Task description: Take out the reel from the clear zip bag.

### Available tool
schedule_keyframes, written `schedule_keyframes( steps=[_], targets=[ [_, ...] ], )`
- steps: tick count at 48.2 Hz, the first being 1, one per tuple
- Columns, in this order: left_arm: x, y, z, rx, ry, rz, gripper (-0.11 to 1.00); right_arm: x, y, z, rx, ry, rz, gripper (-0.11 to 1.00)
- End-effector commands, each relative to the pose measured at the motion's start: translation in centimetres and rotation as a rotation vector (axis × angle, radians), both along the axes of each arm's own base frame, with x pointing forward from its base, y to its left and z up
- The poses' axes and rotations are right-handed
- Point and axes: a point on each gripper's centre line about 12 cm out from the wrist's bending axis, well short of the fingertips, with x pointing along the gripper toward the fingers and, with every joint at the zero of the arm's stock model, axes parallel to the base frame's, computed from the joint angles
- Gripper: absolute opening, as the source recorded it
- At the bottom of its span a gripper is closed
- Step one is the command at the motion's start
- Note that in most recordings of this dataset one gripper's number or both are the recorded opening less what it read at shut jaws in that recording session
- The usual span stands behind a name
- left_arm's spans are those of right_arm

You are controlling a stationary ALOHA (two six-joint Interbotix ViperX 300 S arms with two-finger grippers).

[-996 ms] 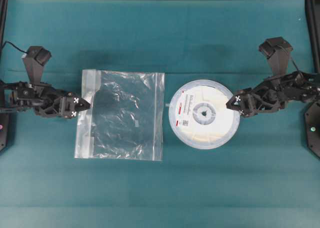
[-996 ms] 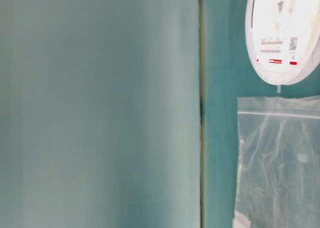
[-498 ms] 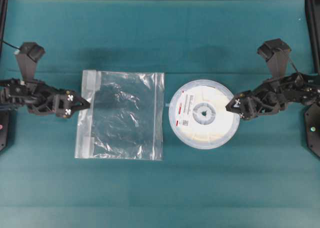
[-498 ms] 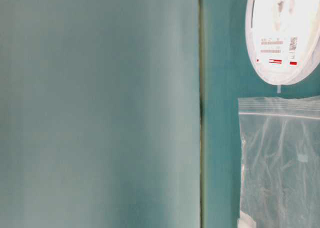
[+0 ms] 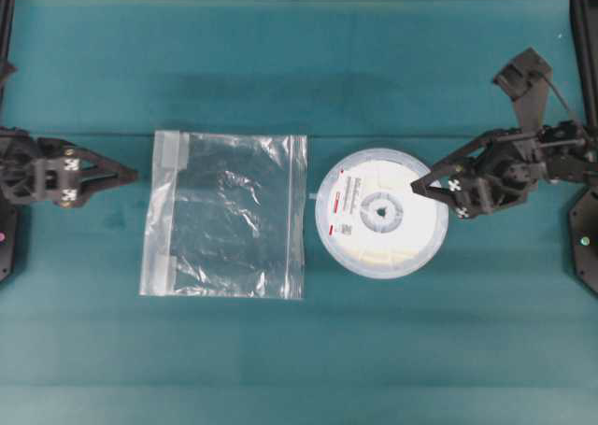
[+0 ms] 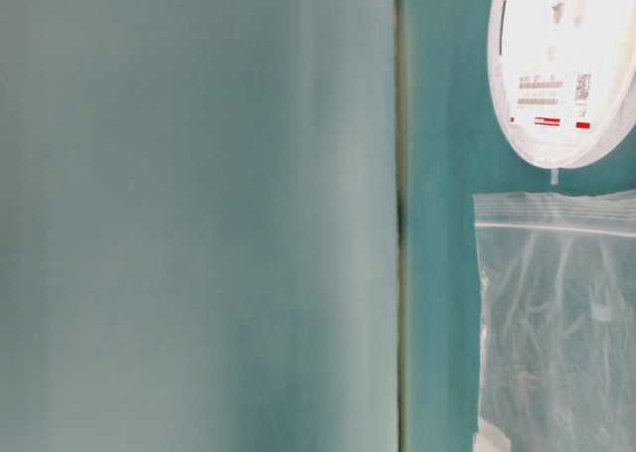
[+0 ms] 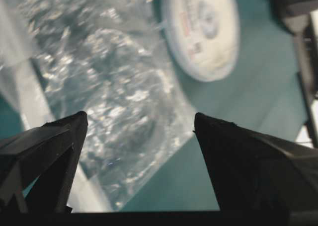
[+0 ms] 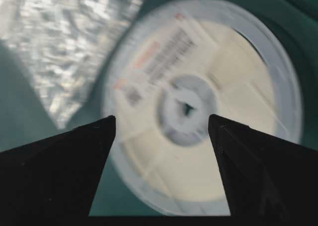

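The reel (image 5: pixel 381 212), a white disc with cream winding and a grey hub, lies flat on the teal table, outside the clear zip bag (image 5: pixel 224 215) and just to its right. The bag lies flat and crinkled, its whitish strip on the left edge. My left gripper (image 5: pixel 131 174) is open, empty, a short way left of the bag. In the left wrist view the left gripper (image 7: pixel 140 115) frames the bag (image 7: pixel 99 62), with the reel (image 7: pixel 203 32) beyond. My right gripper (image 5: pixel 430 193) hangs open over the reel's right rim. The right gripper (image 8: pixel 161 117) holds nothing, with the reel (image 8: pixel 238 77) below it.
Black arm bases (image 5: pixel 584 238) stand at both side edges of the table. The table-level view shows the reel (image 6: pixel 561 65) and the bag (image 6: pixel 556 323) at its right, and a blurred teal panel (image 6: pixel 199 214) fills its left half.
My left gripper opened, rose from the bag's left edge and drew back to the left. My right gripper tilted up over the reel's right rim. The reel stayed put.
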Motion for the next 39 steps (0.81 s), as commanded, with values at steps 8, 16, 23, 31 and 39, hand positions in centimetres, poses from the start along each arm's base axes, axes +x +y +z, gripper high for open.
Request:
schedule_keyframes(
  steps=[8,16,23,31,39],
  targets=[
    [-0.8,-0.9,4.2,0.161,-0.118,-0.094,0.94,0.4,1.1,3.9,-0.140,-0.128,0.114,0.92],
    [-1.1,-1.9,5.4,0.242,-0.157,-0.165,0.94,0.1,1.7,6.4,-0.240,-0.215,0.176,0.91],
    [-1.0,-2.8,5.7,0.301,-0.167,-0.240,0.94,-0.2,2.4,8.0,-0.319,-0.267,0.231,0.91],
    [-0.9,-3.3,6.6,0.399,-0.181,-0.293,0.93,-0.8,3.1,9.0,-0.409,-0.303,0.298,0.91],
    [-1.0,-3.3,7.6,0.547,-0.198,-0.337,0.93,-1.8,3.5,10.3,-0.490,-0.356,0.332,0.91]
  ],
)
